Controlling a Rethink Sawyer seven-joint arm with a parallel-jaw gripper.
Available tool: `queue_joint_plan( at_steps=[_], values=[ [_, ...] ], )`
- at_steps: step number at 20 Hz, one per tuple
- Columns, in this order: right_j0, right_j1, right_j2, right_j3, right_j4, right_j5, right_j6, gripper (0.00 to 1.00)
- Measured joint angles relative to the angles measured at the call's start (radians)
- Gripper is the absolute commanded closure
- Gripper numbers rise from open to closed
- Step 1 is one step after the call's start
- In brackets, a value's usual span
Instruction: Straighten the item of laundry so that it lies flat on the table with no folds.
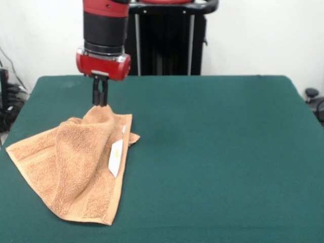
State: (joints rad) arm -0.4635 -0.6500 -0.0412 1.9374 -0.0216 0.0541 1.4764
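Green counter [212, 152] carries the towel [76, 167] at its left side in the front view. My fingers [99, 98] are pinched together on a raised peak of the towel's far edge. From that peak the cloth drapes down in folds. A white label [116, 157] shows on the right fold.

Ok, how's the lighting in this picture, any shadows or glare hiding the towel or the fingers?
Front view: light is even and soft, no glare on the green table. The towel throws only a faint shadow to its right. The dark fingers stand out clearly, shut on the towel's raised peak. The white label looks bright, its print unreadable.
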Motion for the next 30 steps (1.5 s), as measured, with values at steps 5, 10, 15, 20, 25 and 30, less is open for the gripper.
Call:
queue_joint_plan(
  at_steps=[5, 10, 15, 20, 25, 30],
  values=[
    [0.029, 0.032, 0.0, 0.0, 0.028, 0.0, 0.0, 1.0],
    [0.067, 0.063, 0.0, 0.0, 0.056, -0.005, 0.0, 1.0],
    [0.09, 0.085, 0.0, 0.0, 0.075, -0.023, 0.0, 1.0],
    [0.105, 0.111, 0.0, 0.0, 0.084, -0.058, 0.0, 1.0],
    [0.093, 0.139, 0.001, -0.001, 0.084, -0.085, 0.0, 1.0],
    [0.063, 0.168, 0.0, 0.0, 0.083, -0.109, 0.0, 1.0]
  ],
)
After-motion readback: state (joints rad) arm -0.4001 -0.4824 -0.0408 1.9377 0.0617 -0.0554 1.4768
